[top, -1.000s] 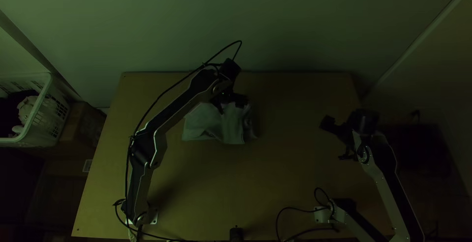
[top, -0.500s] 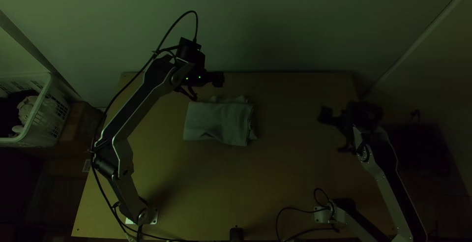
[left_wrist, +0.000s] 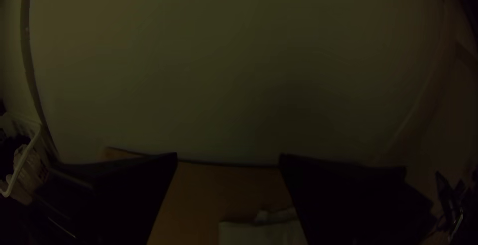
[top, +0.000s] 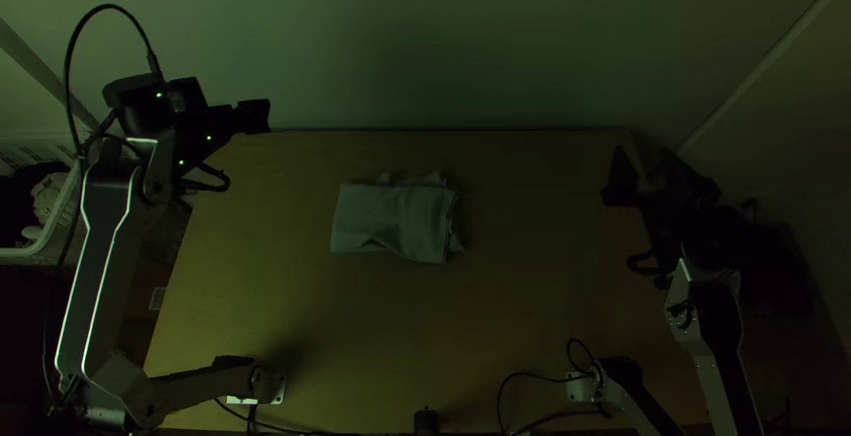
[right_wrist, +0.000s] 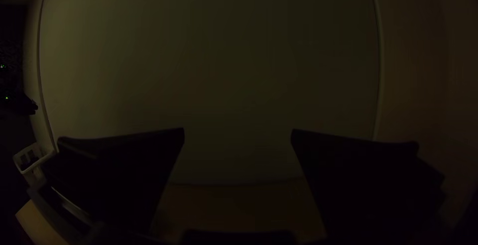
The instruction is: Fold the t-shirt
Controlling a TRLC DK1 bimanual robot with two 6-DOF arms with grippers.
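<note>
Currently, left gripper (top: 241, 148): its jaws are released, standing wide apart | right gripper (top: 628, 223): its jaws are equally released | t-shirt (top: 390, 219): it lies folded on the wooden table (top: 523, 312), between both grippers, well apart from their jaws

top view steeply down on table (top: 532, 312), wrist views toward wall (left_wrist: 239, 75), basket (left_wrist: 20, 164) in all
</note>
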